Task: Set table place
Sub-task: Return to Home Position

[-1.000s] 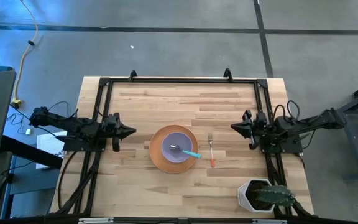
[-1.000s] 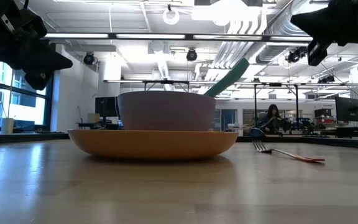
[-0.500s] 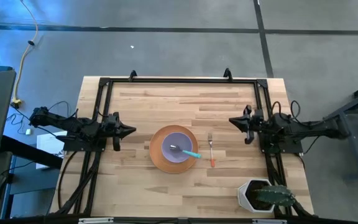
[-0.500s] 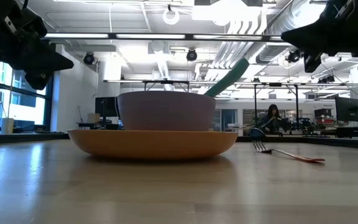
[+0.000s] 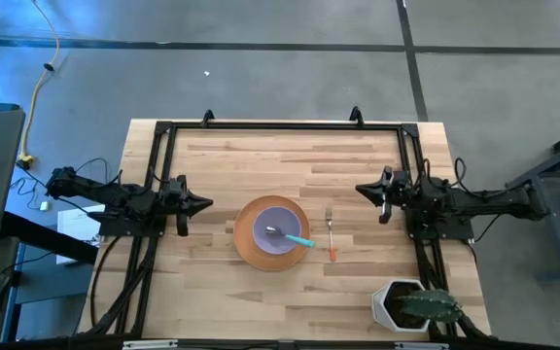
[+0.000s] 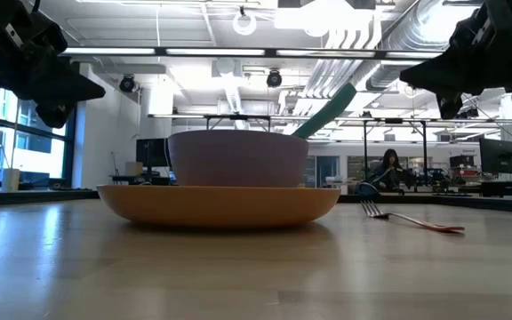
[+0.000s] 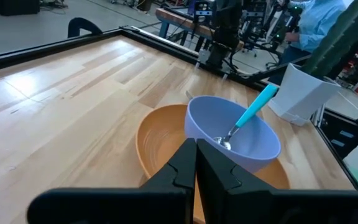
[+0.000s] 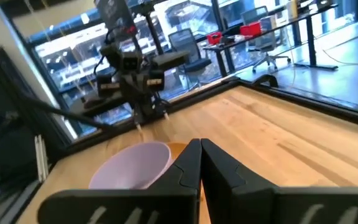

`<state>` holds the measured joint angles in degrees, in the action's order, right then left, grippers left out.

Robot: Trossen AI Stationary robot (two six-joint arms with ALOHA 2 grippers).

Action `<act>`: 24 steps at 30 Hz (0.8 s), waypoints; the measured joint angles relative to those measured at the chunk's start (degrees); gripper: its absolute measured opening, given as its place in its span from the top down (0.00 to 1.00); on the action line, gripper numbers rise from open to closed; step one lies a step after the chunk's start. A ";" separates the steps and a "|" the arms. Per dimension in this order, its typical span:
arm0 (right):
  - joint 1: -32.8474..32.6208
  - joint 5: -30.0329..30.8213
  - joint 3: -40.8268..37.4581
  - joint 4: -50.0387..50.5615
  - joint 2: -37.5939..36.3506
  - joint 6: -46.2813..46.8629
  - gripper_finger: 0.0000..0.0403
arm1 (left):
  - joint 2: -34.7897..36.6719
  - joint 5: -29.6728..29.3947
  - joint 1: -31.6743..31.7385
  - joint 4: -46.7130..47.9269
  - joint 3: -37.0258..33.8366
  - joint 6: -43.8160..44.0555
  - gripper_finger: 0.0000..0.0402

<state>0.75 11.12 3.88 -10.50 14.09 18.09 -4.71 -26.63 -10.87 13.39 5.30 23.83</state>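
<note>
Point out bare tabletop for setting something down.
Bare wooden table lies between the black metal rail and the round orange plate, and left of the white angular plant pot. Crowded between plate and orange-handled metal fork.

Bright ceiling lights (image 6: 238, 52) overhead, pale glare on the table (image 6: 78, 258), soft shadows.

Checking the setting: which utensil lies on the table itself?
The orange-handled fork, flat on the table beside the plate; the teal spoon rests in the bowl.
</note>
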 joint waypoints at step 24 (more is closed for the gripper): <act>-0.04 0.47 0.00 1.53 -0.43 1.37 1.00 | 0.00 0.25 -0.01 0.00 -0.01 -0.02 1.00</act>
<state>0.71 11.60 3.88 -8.97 13.66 19.46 -4.71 -26.38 -10.89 13.39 5.29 23.81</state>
